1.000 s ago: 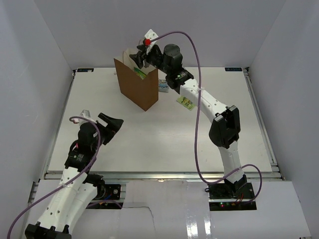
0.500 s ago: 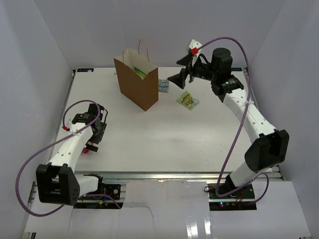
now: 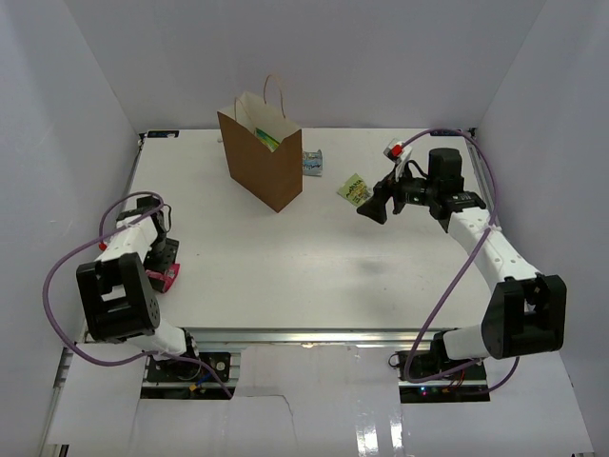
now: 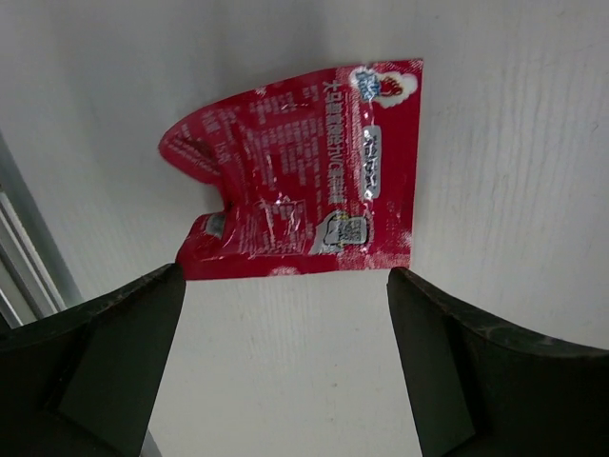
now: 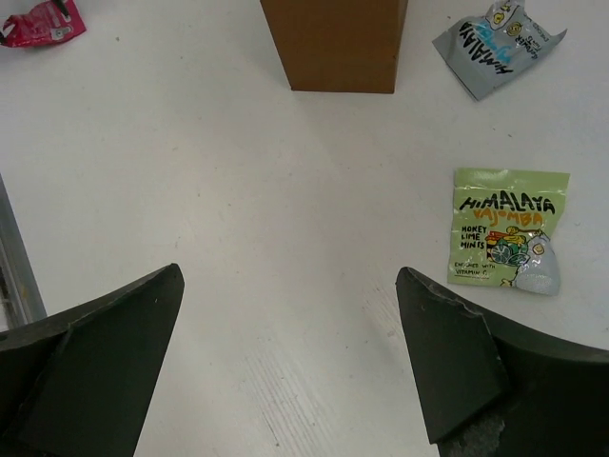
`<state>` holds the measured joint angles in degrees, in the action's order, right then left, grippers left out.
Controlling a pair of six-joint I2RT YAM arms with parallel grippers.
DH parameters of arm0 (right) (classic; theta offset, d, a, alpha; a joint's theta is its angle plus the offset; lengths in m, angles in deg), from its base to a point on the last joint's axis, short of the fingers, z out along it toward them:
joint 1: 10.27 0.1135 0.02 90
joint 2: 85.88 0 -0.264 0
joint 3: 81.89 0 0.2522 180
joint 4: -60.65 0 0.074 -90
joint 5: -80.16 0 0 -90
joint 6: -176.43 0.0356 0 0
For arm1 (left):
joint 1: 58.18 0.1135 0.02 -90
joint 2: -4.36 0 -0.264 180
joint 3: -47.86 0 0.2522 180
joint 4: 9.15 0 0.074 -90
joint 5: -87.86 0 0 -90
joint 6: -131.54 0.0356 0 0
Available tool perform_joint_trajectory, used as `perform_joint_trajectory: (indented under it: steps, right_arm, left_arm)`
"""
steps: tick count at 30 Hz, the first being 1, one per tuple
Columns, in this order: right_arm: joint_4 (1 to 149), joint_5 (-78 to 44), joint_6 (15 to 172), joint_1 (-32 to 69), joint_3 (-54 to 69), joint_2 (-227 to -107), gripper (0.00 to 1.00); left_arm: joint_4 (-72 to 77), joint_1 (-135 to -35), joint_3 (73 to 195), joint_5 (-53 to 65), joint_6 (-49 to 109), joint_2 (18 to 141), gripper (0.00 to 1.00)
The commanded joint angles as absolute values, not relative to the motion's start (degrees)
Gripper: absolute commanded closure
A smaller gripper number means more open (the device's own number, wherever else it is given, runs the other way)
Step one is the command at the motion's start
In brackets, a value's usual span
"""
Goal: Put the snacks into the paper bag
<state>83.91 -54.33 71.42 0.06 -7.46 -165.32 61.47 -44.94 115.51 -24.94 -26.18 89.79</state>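
The left fingers (image 4: 95, 371) stand open over the red packet (image 4: 295, 176), which lies flat on the worktop (image 5: 238, 238) at its left edge. It sits just ahead of the gap and centred on it. Its long axis runs roughly from one finger to the other, slightly tilted, so we judge that closing here would press along its length. A wrist turn or a pinch at one end would serve better. Its white print is too fine for us to read.

The right fingers (image 5: 457, 362) are also open and hold nothing. The yellow-green packet (image 5: 504, 228) lies ahead of them and off to the right of the gap, near the right finger's line. It is almost square, and its label reads upright as "HIMALAYA" over "HONEY LIME MINTS". Farther off, the grey-blue packet (image 5: 495, 43) lies crumpled and rotated, with "HIMALAYA" on it too.

The paper bag (image 3: 262, 157) stands upright at the far side, its mouth open and a green packet showing inside. The right arm is nearer to both far packets and to the bag, and the left arm to the red one.
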Motion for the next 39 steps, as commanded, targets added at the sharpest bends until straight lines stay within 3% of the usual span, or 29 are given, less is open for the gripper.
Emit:
perform_joint_trajectory:
  steps: [1,4,6,8,13,16,17,22,23,27,31,39]
  right_arm:
    - [82.4,-56.8,71.7,-0.1,-7.6,-163.0,0.02]
    - [82.5,-56.9,71.8,-0.2,-7.1,-163.2,0.02]
    - [82.5,-57.2,72.0,-0.3,-7.0,-163.5,0.02]
    - [82.4,-57.4,72.2,-0.4,-7.0,-163.7,0.02]
    - [82.5,-57.8,72.3,-0.6,-6.9,-163.6,0.02]
    - [82.7,-58.1,72.0,-0.7,-6.7,-163.5,0.02]
    - [82.8,-58.3,72.0,-0.7,-6.7,-163.4,0.02]
    - [83.3,-60.2,71.8,-0.7,-6.6,-163.4,0.02]
    - [83.3,-60.3,71.7,-0.7,-6.7,-163.3,0.02]
    - [83.3,-60.4,71.7,-0.7,-6.9,-163.3,0.02]
    - [83.3,-60.5,71.8,-0.6,-6.9,-163.1,0.02]
    - [82.8,-62.8,73.0,-0.6,-7.3,-163.4,0.02]
  left_arm:
    - [56.4,-41.4,117.5,-21.7,-20.7,91.7,0.02]
    - [53.0,-38.7,116.7,-18.0,-17.7,93.5,0.04]
    - [50.8,-37.7,115.8,-17.4,-16.5,94.1,0.11]
    - [49.4,-36.0,115.1,-16.7,-15.3,95.3,0.24]
    - [47.5,-34.5,112.3,-15.8,-13.2,96.8,0.33]
    - [45.0,-34.4,110.6,-14.5,-11.3,95.9,0.48]
    - [43.9,-34.3,110.2,-13.5,-10.7,95.3,0.58]
    - [39.8,-34.3,107.9,-8.5,-6.5,92.7,0.73]
    - [38.5,-34.3,107.6,-7.4,-4.9,92.2,0.83]
    - [35.9,-34.4,105.7,-2.9,-1.7,88.8,0.98]
    - [33.1,-34.4,103.9,4.3,1.5,84.8,1.00]
    - [23.7,-36.5,99.9,30.0,5.8,81.1,1.00]
